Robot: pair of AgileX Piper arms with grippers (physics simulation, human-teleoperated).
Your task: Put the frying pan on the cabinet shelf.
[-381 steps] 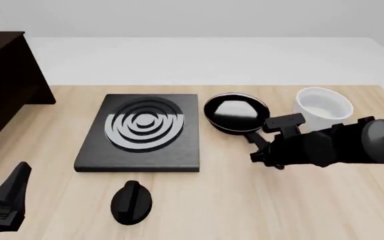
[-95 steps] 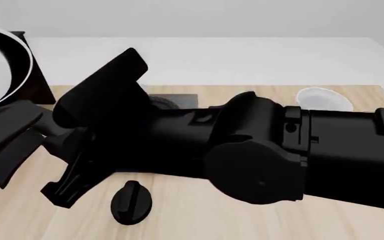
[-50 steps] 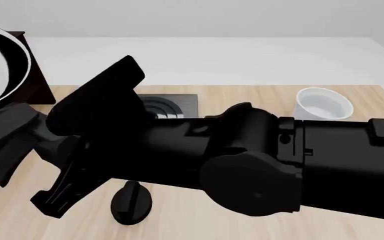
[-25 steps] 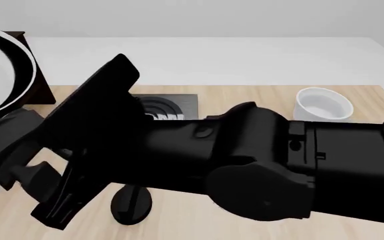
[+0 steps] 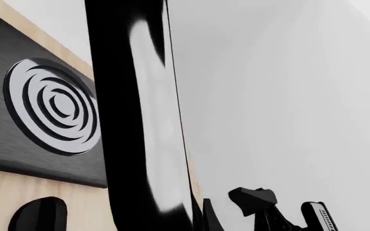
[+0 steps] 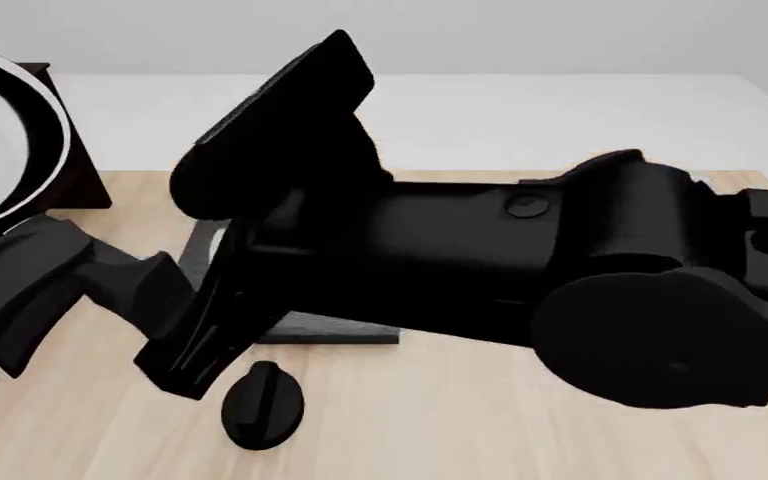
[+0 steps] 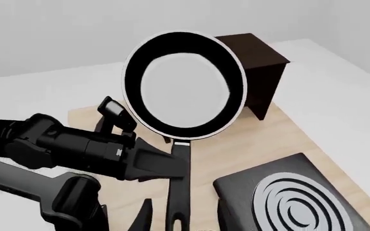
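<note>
Now the left pincer [image 7: 162,166] is clamped on the pan's [image 7: 183,85] handle, pan raised near the cabinet [image 7: 252,65]; the right pincer's [image 6: 204,345] state I cannot tell.

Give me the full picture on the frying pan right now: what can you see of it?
The frying pan is round and black with a glossy, pale-reflecting inside, a thin light rim line and a long slim black handle. It is held in the air, tipped up so its inside faces the right wrist camera, near the dark cabinet but not on it. The left hand meets the handle just below the bowl. The front view shows much of its round face, cut off by the picture's left edge.
</note>
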